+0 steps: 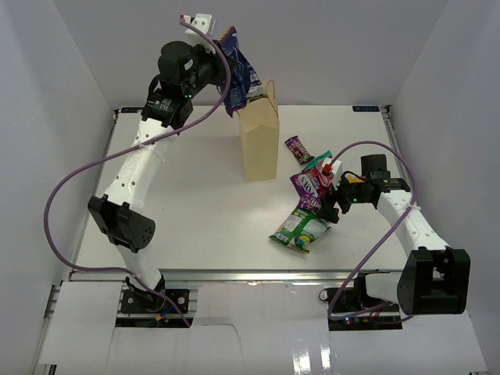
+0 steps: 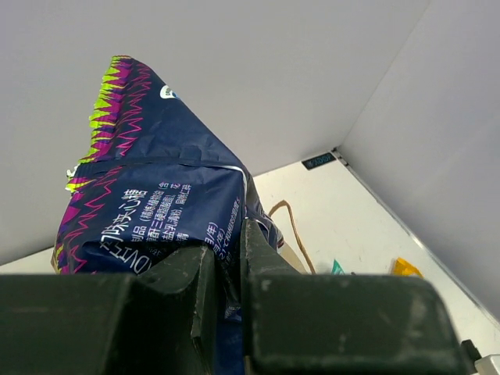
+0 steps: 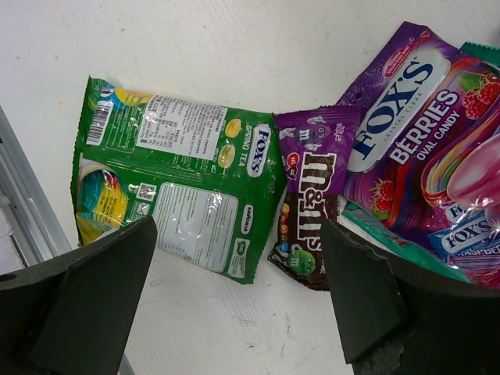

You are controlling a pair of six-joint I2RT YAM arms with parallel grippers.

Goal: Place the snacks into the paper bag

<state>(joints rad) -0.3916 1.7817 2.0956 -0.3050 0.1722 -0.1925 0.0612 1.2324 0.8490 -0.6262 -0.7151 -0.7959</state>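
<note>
A little right of the middle of the table [image 1: 195, 203], the right gripper [image 1: 328, 208] is hovering with its jaws spread wide and holding nothing, just above a small heap of snacks. The green bag [image 3: 180, 180] is lying flat and nearest, its corner touching an M&M's bar [image 3: 308, 207], which is tucking under the berries bag [image 3: 414, 133]. These glossy film packets are probably light, crinkly and slippery. A flat one is offering little to pinch, so a sealed end or a lifted corner is looking like the best hold, and the overlap is risking two coming up together. A second purple bar [image 1: 297, 147] is lying apart, farther back, beside the paper bag [image 1: 258, 144], which is standing upright near the middle with its mouth open. Thin and light, it is likely to tip or slide if nudged, and its loop handles [image 2: 295, 230] are standing where a packet could catch. Farthest back and high up, the left gripper [image 2: 226, 266] is pinching the blue bag [image 2: 148, 203] by one end, jaws closed tight on the film, and the big soft packet is hanging over the paper bag's mouth. It looks nearly as wide as that opening, so it is likely to need feeding in end first.
</note>
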